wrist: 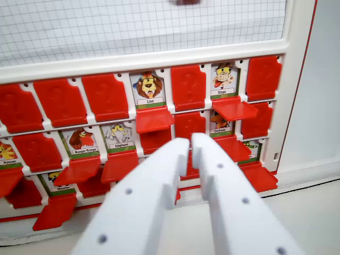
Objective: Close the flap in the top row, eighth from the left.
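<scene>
I see a white board frame [159, 57] standing on a pale grey surface [313, 212], and behind its top edge there is a sheet of squared paper [133, 24]. The frame holds rows of red flaps. In the top row I count seven places in this wrist view. The last one, the top-right flap [263, 78], is at the wrist view's right end, just beside the white side rail [295, 79]. It stands flat and red against the board, and no picture card shows there. Next to it on the left, the monkey card [223, 78] is uncovered and its flap [234, 109] hangs forward and down. The lion card [149, 87] is also uncovered, with its flap [154, 119] tipped out.

My gripper [190, 146] is low in the middle of the view. The two white fingers [159, 180] reach up toward the second and third rows. Their tips are close together, with only a narrow gap between them, and they hold nothing.

Right of the side rail there is a plain pale wall [324, 79], so there is open room on that side. Several lowered flaps stick out below and left of the top-right flap.
</scene>
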Tool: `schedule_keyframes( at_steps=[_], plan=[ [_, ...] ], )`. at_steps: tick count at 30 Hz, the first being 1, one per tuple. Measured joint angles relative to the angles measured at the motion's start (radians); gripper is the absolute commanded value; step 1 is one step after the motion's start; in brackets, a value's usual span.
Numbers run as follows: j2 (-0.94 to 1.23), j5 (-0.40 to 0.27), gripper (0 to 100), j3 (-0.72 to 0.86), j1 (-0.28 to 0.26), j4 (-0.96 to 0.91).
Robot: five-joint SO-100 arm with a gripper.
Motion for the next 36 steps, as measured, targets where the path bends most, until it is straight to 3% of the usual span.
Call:
schedule_keyframes(
  at_steps=[13, 23, 36],
  plan=[
    [0.362, -0.031, 0, 0.276, -0.127, 0.112],
    [0.477, -0.031, 0, 0.377, -0.149, 0.121],
    [0.483, 0.014, 0, 0.38, -0.16, 0.121]
  ],
)
